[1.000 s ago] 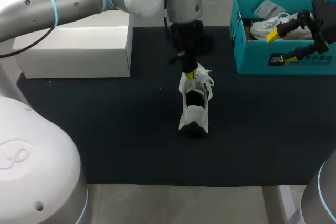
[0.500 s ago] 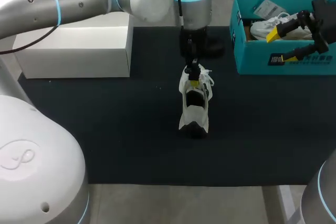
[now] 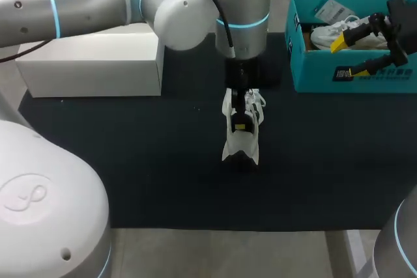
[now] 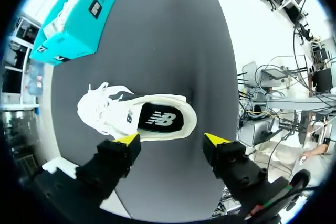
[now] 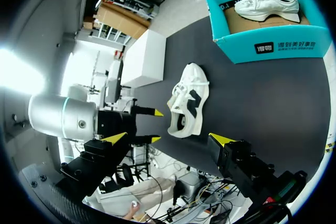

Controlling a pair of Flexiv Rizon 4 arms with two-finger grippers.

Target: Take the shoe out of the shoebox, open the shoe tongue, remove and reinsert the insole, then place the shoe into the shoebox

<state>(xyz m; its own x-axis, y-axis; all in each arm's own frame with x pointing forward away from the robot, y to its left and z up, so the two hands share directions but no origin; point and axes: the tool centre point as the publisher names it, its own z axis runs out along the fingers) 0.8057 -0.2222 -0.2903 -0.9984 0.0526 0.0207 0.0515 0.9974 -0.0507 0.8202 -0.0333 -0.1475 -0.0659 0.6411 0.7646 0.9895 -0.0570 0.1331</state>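
1 shoe [image 3: 240, 128] is out of the shoebox [image 3: 319, 77]; its insole [image 4: 160, 119] sits inside, not yet removed. The left gripper [image 4: 172, 140] over it and the right gripper [image 5: 169, 139] gape empty.

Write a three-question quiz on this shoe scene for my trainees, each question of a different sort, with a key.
1. True or false: the teal cardboard shoebox is empty.
2. Multiple choice: the left gripper is A) shut on a lace, B) open above the white sneaker on the black mat, C) inside the shoebox.
3. Fill in: the insole seen through that sneaker's opening is ___ in colour.
Key: 1 false, a second white sneaker lies in it; 2 B; 3 black.
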